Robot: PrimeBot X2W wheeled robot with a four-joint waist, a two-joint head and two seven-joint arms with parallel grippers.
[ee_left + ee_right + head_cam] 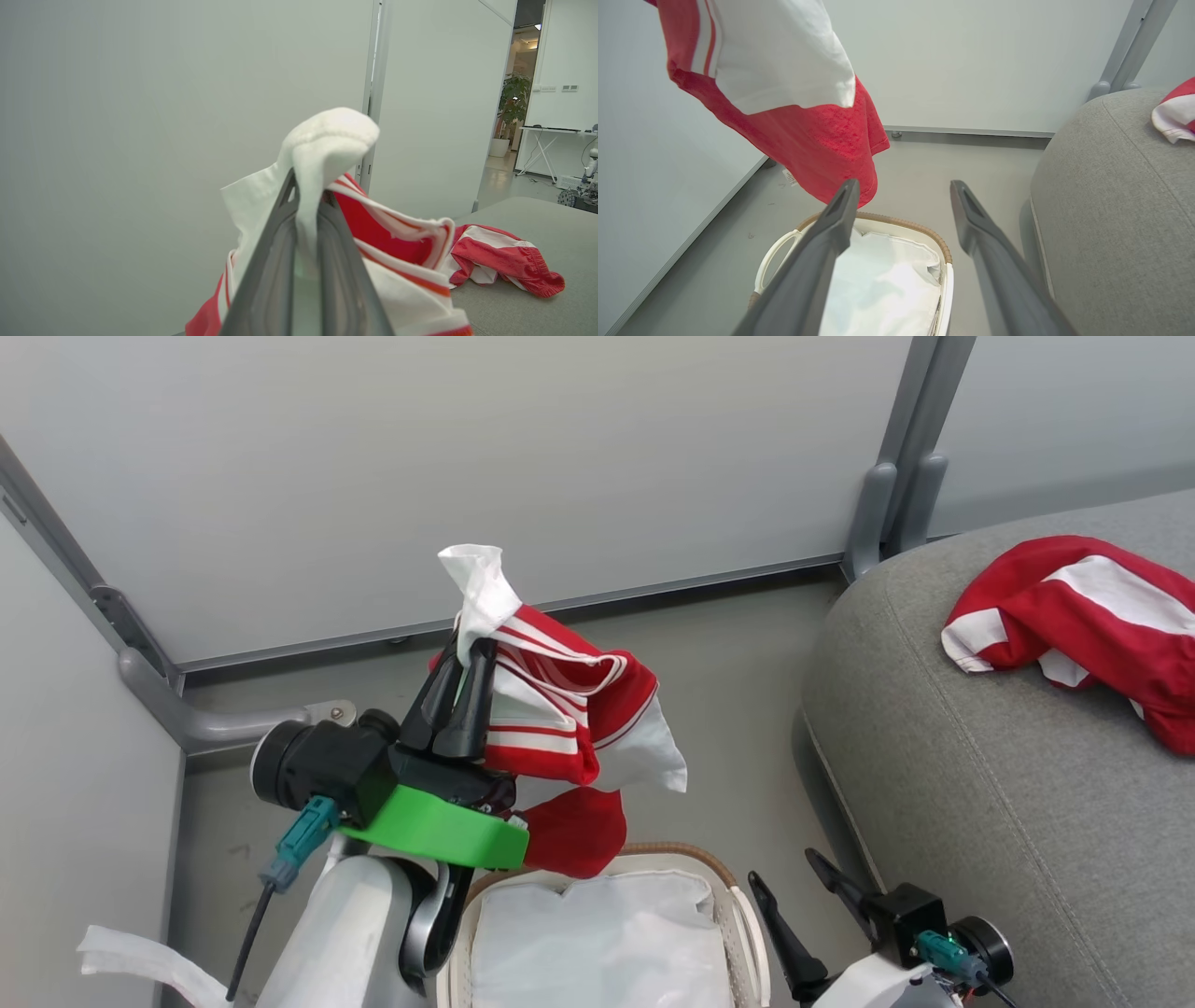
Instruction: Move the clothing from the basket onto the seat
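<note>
The left hand [471, 649] is clamping on a white fold of a red and white garment [560, 709], which is hanging above the basket [695, 861], its lowest red edge possibly brushing the rim. A white liner [597, 933] is lying in the basket. The right hand [784, 868] is hovering empty just beside it, fingers apart. A second garment [1092, 607] is lying on the grey sofa [980, 756]

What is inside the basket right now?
Inside the basket the crumpled white liner shows, with no red cloth on it. What lies under its folds is covered, and the basket's near end is cut off. A red garment hangs clear above it from the shut left hand.
</note>
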